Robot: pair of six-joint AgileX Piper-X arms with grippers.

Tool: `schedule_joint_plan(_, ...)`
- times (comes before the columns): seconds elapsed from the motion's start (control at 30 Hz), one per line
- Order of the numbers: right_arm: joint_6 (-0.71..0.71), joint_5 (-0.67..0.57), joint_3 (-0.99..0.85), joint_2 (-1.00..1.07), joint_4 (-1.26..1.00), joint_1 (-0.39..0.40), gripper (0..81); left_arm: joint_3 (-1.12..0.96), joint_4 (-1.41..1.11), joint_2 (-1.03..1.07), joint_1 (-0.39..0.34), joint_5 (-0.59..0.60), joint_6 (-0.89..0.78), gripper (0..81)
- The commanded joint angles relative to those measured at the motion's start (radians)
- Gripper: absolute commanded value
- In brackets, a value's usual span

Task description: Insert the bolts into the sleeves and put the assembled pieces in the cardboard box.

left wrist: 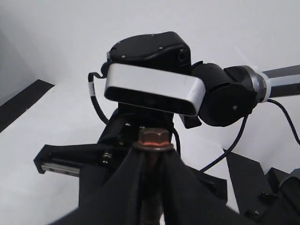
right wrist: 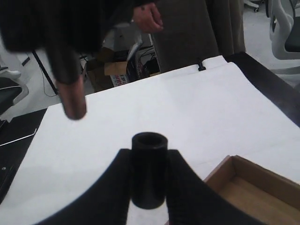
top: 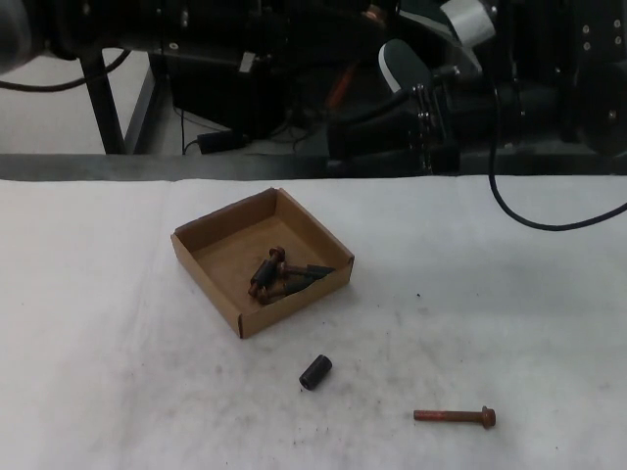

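Although the high view shows the arms as dark shapes past the bench's far edge, too murky to tell one from the other, the wrist views are plainer. The left gripper [left wrist: 153, 159] is clamped on the held bolt [left wrist: 152, 137]. Only its hex head stands clear above the fingers, and the shank shows between them. The right gripper [right wrist: 149, 157] is closed around the held sleeve [right wrist: 149, 143], which is black and upright with its bore open, its lower end buried between the fingers. In the right wrist view the held bolt's shank end hangs near that sleeve but apart from it, off to one side of the bore and not inside. The gripper above it is only a dark blur. On the white bench [top: 509, 313] the cardboard box [top: 211, 279] holds assembled pieces [top: 274, 272], heaped so that their number is unclear. A loose sleeve [top: 315, 372] lies near the box's front corner, and a loose bolt [top: 456, 416] lies farther right, apart from it.
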Motion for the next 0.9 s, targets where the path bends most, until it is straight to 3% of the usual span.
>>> schedule_joint_plan(0.0,0.032,-0.01,-0.003,-0.014,-0.042,0.002,0.2,-0.002,-0.005,0.021,0.002,0.012,-0.002,0.8)
schedule_joint_plan(0.37,0.05,-0.013,-0.003,-0.014,-0.04,0.002,0.2,-0.002,-0.126,0.05,0.011,0.012,-0.005,0.8)
schedule_joint_plan(0.6,0.069,-0.017,0.006,-0.014,-0.039,0.002,0.2,-0.002,-0.296,0.05,0.039,0.012,-0.131,0.8)
schedule_joint_plan(0.87,0.069,-0.017,0.006,-0.014,-0.033,0.002,0.2,-0.002,-0.318,0.05,0.048,0.008,-0.149,0.8)
